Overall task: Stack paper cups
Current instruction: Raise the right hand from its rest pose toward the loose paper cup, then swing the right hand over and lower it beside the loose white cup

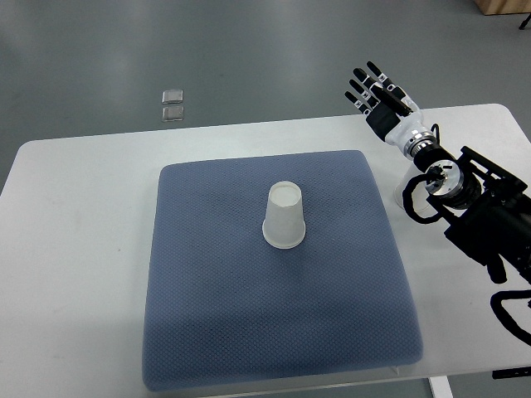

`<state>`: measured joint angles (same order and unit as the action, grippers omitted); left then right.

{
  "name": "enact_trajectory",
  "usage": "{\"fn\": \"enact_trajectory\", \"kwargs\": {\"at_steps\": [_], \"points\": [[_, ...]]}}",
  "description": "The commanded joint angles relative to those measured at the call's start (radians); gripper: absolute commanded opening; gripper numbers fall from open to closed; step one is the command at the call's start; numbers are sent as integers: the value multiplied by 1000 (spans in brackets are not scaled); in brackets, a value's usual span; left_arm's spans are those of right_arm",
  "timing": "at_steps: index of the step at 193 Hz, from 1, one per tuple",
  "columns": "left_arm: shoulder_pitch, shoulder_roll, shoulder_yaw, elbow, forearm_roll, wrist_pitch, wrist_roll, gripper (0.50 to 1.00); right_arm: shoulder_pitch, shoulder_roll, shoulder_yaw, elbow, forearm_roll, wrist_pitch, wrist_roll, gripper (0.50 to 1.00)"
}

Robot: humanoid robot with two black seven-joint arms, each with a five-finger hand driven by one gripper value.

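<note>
A white paper cup (284, 217) stands upside down near the middle of the blue-grey mat (216, 315); whether it is a single cup or a stack I cannot tell. My right hand (375, 93) is raised at the table's far right edge, well away from the cup, fingers spread and holding nothing. Its black arm (481, 207) comes in from the right edge. No left arm shows.
The mat lies on a white table (75, 249) with rounded corners. Two small clear plastic squares (173, 104) lie on the grey floor beyond the table's far edge. A wooden object's corner (502, 7) shows at the top right.
</note>
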<state>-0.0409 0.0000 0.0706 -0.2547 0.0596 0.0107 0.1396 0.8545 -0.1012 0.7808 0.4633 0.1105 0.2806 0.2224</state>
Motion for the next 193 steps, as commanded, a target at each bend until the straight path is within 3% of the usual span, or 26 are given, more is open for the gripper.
{"fn": "enact_trajectory", "kwargs": {"at_steps": [1, 60, 82, 126, 160, 193], "points": [[-1, 0, 0, 0, 0, 0, 0, 1000, 0, 0, 0, 0, 0, 0, 0, 926], [1, 0, 0, 0, -1, 0, -1, 1000, 1, -6, -14, 2, -3, 3, -3, 926], [1, 0, 0, 0, 0, 0, -1, 1000, 11, -26, -49, 5, -20, 46, -3, 926], [-1, 0, 0, -18, 0, 0, -1, 1000, 71, -167, -127, 87, -152, 68, -20, 926], [-1, 0, 1, -35, 0, 0, -1, 1000, 248, -321, -465, 150, -293, 78, -77, 926], [-1, 0, 0, -63, 0, -1, -1, 1000, 548, -446, -933, 262, -344, 164, -124, 926]]}}
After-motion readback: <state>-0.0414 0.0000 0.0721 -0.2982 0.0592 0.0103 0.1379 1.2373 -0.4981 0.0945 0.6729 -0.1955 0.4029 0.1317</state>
